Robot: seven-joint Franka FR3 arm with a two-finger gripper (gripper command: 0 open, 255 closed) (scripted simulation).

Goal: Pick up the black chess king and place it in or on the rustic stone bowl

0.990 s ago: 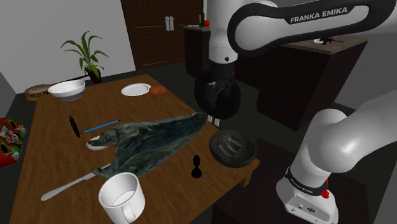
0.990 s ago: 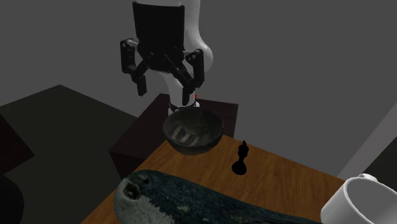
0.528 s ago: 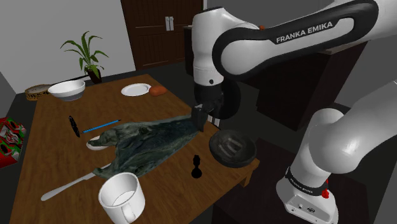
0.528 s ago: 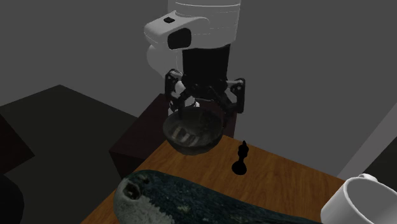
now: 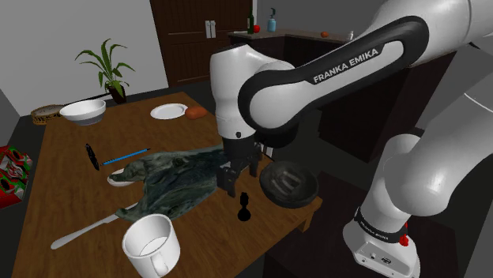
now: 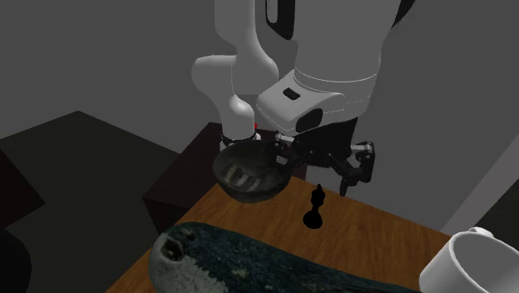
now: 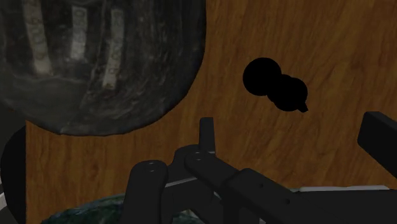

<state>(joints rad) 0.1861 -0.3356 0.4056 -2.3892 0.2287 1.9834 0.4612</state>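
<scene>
The black chess king (image 5: 244, 207) stands upright on the wooden table (image 5: 71, 189) near its front edge. The dark stone bowl (image 5: 290, 183) sits on the table's corner, just to the shoulder view's right of the king. My gripper (image 5: 239, 180) hangs open just above the king, pointing down. In the wrist view the king (image 7: 273, 84) is seen from above, lying beyond the open fingertips (image 7: 207, 132) and untouched, with the bowl (image 7: 95, 57) off to one side. From the second exterior view the gripper (image 6: 323, 169) hovers over the king (image 6: 314, 206), beside the bowl (image 6: 252, 171).
A dark green fish-like animal figure lies next to the king. A white mug (image 5: 150, 245) stands at the front edge, with a knife (image 5: 83, 231) beside it. Farther back are a blue pen (image 5: 126, 156), a white bowl (image 5: 83, 110) and a plate (image 5: 168, 110).
The arm has swung from high beside the bowl toward the shoulder view's left and come down over the king. The fingers stay open. King and bowl have not moved.
</scene>
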